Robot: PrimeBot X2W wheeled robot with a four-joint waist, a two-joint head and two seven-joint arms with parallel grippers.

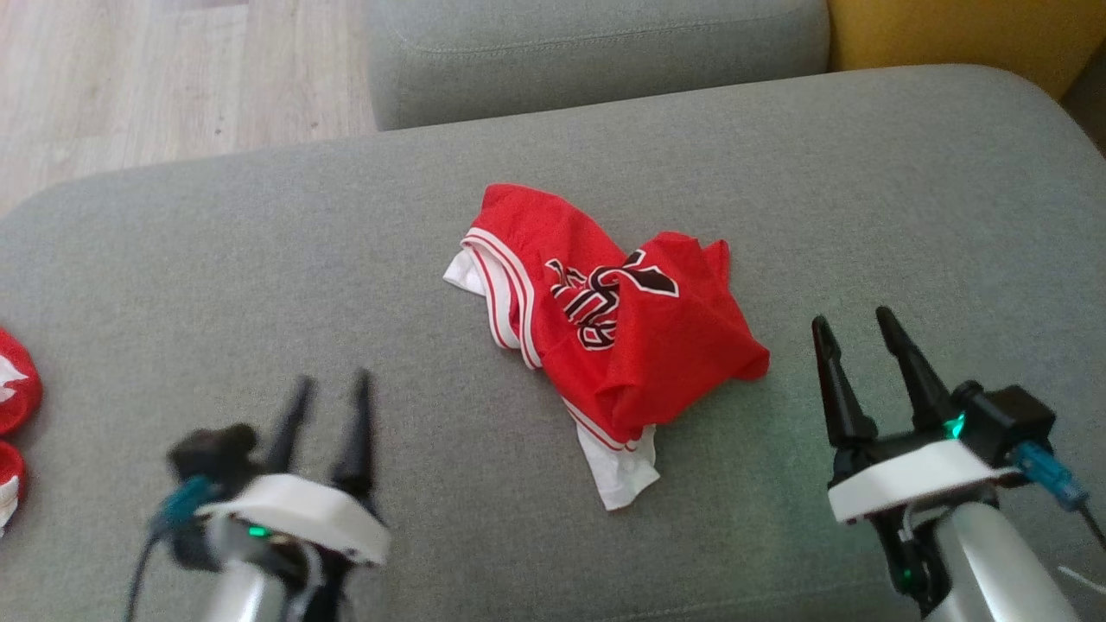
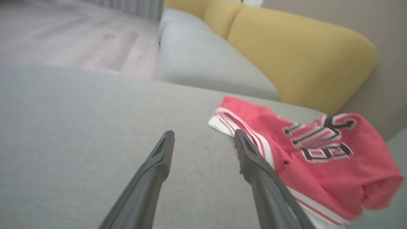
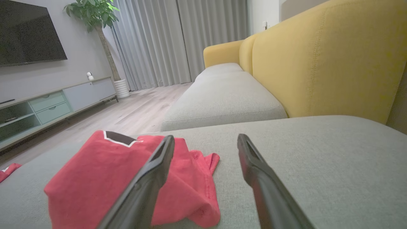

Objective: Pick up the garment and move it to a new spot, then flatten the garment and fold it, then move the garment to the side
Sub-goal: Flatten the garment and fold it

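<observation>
One other red-and-white cloth [image 1: 13,389] lay at the far left edge of the grey sofa cushion [image 1: 173,285]. Two grippers reached forward over the cushion, fingers pointing away from the robot. The left gripper [image 1: 332,377] stood left of the garment, jaws apart and empty. Between the two, mid-cushion, lay one crumpled red basketball jersey [image 1: 657,345], heaped in folds, with red-and-white striped trim, black-and-white lettering on top and white fabric poking out at two corners. The right gripper [image 1: 851,317] stood just right of it, jaws apart, holding nothing.
</observation>
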